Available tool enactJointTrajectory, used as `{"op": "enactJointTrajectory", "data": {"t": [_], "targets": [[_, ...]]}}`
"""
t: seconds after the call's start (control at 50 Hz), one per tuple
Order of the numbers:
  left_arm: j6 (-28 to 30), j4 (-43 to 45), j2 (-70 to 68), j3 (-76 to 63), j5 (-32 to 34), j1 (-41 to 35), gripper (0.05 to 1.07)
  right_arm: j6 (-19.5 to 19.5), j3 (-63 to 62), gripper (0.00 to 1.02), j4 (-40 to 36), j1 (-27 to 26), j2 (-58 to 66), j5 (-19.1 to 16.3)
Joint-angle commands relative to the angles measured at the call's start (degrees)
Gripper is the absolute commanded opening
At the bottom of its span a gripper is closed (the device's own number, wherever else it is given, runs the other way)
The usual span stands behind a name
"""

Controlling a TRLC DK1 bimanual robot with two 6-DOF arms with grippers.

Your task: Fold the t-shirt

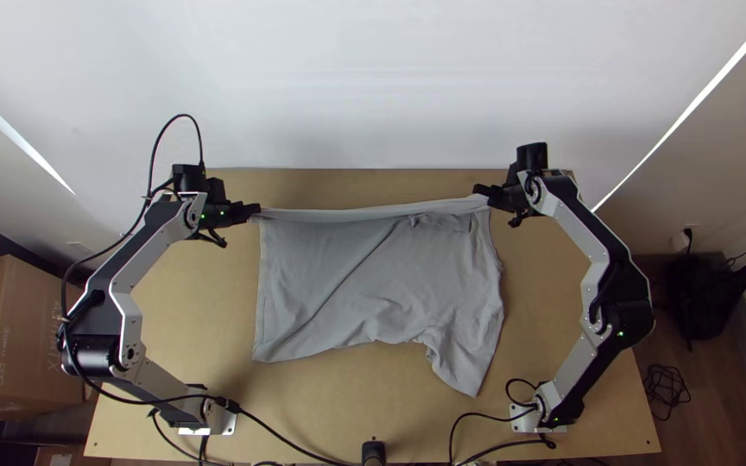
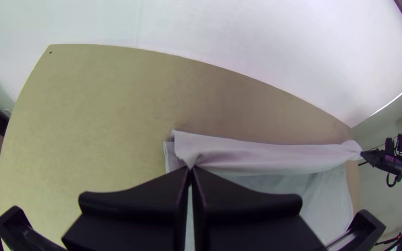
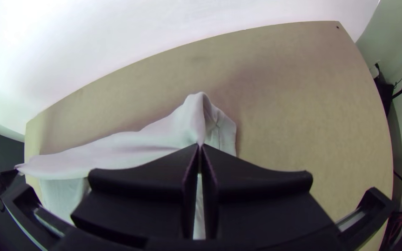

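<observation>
One grey t-shirt [image 1: 364,276] between left gripper [image 1: 256,209] and right gripper [image 1: 479,189], far edge pinched in both, rest nearer the arms' bases

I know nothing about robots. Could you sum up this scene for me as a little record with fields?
Cloth: one grey t-shirt
Surface: light wooden table
Left tool: shut on one end of the shirt's far edge
Right tool: shut on the other end of that edge
Held edge: stretched between the two tools, apparently raised a little
Rest of shirt: spread on the table, lightly wrinkled, one part sticking out toward the near right
Beside the table: cardboard box, at the left
</observation>
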Motion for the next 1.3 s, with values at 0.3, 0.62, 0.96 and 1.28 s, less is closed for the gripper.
{"op": "enactJointTrajectory", "data": {"t": [0.3, 0.62, 0.96, 1.28], "targets": [[-1.05, 5.3, -6.33, -13.7, 0.01, -1.23, 0.69, -0.17, -11.01, 0.12, 5.9, 0.61, -4.62, 0.62], [-0.61, 6.44, -10.64, -15.37, -0.96, 1.59, 1.03, -0.17, -14.09, 0.89, -1.92, 0.17, -11.3, -0.78], [1.85, 0.38, -21.71, -16.25, 0.1, 3.96, 1.03, 3.69, -16.2, 0.99, -22.23, -3.96, -25.8, -7.02], [2.29, -3.67, -26.9, -16.07, 0.27, 3.87, 1.03, -8.44, -27.01, 0.89, -34.79, -10.64, -28.09, -10.89]]}}
